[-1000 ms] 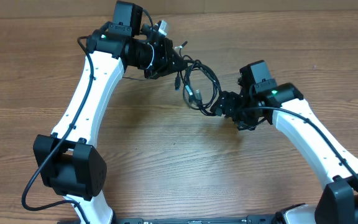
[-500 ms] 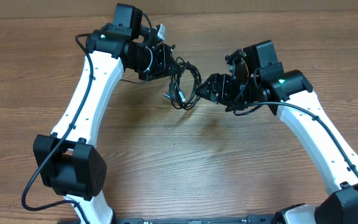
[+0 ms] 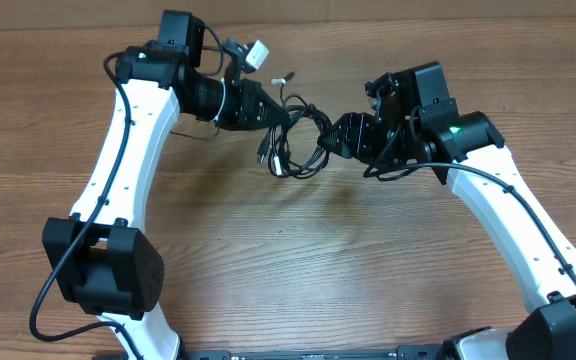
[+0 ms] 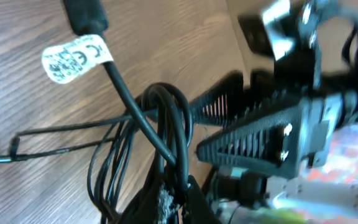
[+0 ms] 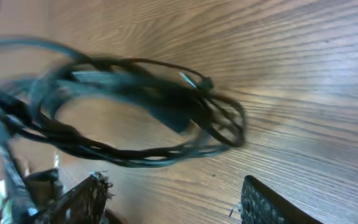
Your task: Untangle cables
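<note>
Tight squeeze out front: your left gripper (image 3: pixel 286 116) and right gripper (image 3: pixel 332 139) point tip to tip, and the cables (image 3: pixel 300 150) fill the gap between them. Ahead of the right gripper's spread fingers (image 5: pixel 82 194) the loop lies straight across, blocking a direct push. Ahead of the left gripper, the right one's ribbed finger (image 4: pixel 260 134) walls off the path, and a cord with a white label (image 4: pixel 76 57) cuts diagonally across. Your room is below both tips, where the table (image 3: pixel 298 260) is bare wood. Beside the right gripper, on the side away from the bundle, it's open too.
</note>
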`<state>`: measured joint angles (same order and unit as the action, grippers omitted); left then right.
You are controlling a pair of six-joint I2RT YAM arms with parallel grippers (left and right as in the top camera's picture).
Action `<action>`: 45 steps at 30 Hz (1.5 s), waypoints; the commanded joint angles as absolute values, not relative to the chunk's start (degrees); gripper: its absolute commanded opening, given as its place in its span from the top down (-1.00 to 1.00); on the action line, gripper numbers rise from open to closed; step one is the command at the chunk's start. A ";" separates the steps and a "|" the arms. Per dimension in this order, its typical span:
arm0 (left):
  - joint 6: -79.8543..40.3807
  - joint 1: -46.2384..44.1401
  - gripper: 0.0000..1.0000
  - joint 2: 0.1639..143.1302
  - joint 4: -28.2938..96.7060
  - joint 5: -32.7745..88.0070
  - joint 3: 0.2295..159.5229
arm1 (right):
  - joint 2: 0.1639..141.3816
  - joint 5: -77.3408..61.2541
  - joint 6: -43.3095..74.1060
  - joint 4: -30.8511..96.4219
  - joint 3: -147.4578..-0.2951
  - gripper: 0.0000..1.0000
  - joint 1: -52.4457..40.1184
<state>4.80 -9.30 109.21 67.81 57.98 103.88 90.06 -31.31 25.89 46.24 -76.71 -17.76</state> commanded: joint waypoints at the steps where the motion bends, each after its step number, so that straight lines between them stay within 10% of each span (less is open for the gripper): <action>1: 21.08 -10.22 0.92 108.47 70.81 60.66 104.68 | 90.26 -37.06 23.73 43.70 -77.60 -0.33 -17.67; 10: 17.82 -10.15 0.91 108.47 69.71 60.69 104.66 | 90.26 -40.56 25.67 41.25 -77.47 -0.17 -18.41; 23: -23.14 -9.61 0.91 108.47 61.10 63.33 104.66 | 92.95 -37.58 20.67 38.98 -77.14 -0.11 -21.85; 45: -33.43 -5.91 0.92 108.47 55.16 75.22 104.66 | 97.89 -45.25 16.45 27.00 -77.14 0.15 -24.86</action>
